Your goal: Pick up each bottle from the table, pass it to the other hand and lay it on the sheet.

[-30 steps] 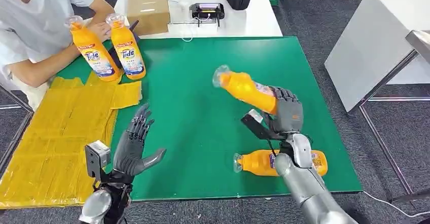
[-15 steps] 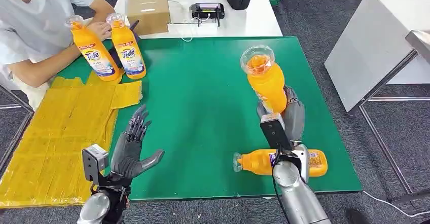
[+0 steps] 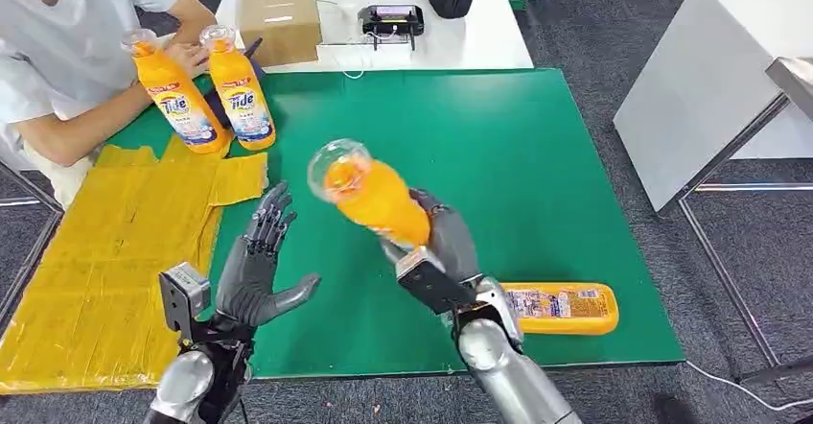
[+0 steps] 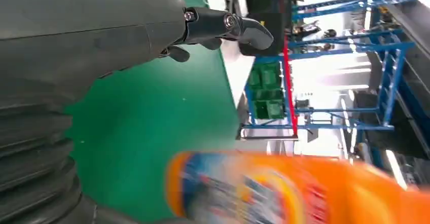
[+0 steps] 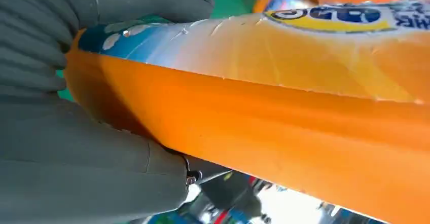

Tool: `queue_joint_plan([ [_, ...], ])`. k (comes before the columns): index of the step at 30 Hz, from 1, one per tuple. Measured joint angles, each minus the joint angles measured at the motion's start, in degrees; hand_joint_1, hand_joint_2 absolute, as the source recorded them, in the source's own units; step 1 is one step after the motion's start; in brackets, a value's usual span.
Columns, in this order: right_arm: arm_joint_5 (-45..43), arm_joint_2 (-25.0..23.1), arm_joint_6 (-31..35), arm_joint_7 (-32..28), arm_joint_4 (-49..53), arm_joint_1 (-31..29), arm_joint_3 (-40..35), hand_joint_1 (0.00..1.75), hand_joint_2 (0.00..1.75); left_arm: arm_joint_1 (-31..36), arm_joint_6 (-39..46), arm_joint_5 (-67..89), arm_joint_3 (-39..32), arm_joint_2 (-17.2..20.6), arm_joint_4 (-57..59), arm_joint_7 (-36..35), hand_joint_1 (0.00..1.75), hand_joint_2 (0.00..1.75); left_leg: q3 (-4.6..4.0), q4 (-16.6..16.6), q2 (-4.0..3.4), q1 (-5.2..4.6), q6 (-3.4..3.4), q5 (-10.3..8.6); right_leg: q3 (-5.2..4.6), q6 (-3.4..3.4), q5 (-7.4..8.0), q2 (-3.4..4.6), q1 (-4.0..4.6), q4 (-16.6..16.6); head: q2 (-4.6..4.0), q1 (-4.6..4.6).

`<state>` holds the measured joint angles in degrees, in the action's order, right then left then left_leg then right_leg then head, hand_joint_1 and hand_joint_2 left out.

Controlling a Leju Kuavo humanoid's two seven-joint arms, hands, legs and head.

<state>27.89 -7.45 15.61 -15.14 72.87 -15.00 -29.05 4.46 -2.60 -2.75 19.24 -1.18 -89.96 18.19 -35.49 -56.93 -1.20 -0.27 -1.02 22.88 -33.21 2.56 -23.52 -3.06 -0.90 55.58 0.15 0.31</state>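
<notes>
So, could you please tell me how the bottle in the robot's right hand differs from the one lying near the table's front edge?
The held bottle is off the table, gripped by the right hand, tilted with its clear cap up and toward the open left hand. The lying bottle rests flat on the green table, untouched, its label facing up and its cap end hidden behind the right arm. Both are orange detergent bottles of seemingly the same kind.

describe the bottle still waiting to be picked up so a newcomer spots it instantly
Start at the green table and go to its near right corner. An orange bottle lies there on its side, behind the right hand. It alone lies flat and untouched.
</notes>
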Motion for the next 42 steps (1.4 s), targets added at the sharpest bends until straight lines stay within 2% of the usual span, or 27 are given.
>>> queue_joint_plan([
  [9, 3.32, -1.62, -1.81, 1.59, -7.65, -2.98, -7.76, 1.75, 1.75, 1.02, -0.02, 2.23, 3.01, 0.0, 0.0, 1.07, 0.0, 1.75, -0.01, -0.01, 0.0, -0.04, 0.0, 0.0, -0.02, 0.01, 0.01, 0.0, -0.05, 0.0, 0.0, 0.0],
  [31, 4.65, -2.16, -3.15, 2.23, -11.71, -4.46, -11.32, 1.75, 1.75, 1.01, 0.68, 4.22, 3.52, 0.15, 0.0, 1.55, 0.0, 1.75, -0.02, -0.01, 0.0, -0.04, 0.0, 0.0, -0.04, 0.01, 0.01, 0.0, -0.04, 0.0, 0.0, 0.0],
  [32, 4.63, -2.16, -3.26, 2.23, -11.82, -4.5, -11.45, 1.75, 1.75, 1.01, 0.63, 4.55, 3.56, 0.22, 0.0, 1.79, 0.1, 1.75, -0.02, -0.01, 0.0, -0.03, 0.0, 0.0, -0.04, 0.01, 0.01, 0.0, -0.04, 0.0, 0.0, 0.0],
  [33, 4.61, -2.16, -3.41, 2.23, -11.91, -4.55, -11.54, 1.75, 1.75, 1.01, 0.61, 4.59, 3.6, 0.26, 0.0, 2.01, 1.75, 1.75, -0.02, 0.0, 0.0, -0.03, 0.0, 0.0, -0.04, 0.01, 0.0, 0.0, -0.04, 0.0, 0.0, 0.0],
  [42, 4.32, -2.18, -3.58, 2.23, -12.67, -4.72, -11.91, 1.75, 1.75, 0.87, 0.2, 2.12, 3.82, 0.24, 0.07, 2.23, 1.75, 1.75, -0.02, -0.01, 0.0, -0.04, 0.0, 0.0, -0.05, 0.01, 0.0, 0.0, -0.05, 0.0, 0.0, 0.0],
])
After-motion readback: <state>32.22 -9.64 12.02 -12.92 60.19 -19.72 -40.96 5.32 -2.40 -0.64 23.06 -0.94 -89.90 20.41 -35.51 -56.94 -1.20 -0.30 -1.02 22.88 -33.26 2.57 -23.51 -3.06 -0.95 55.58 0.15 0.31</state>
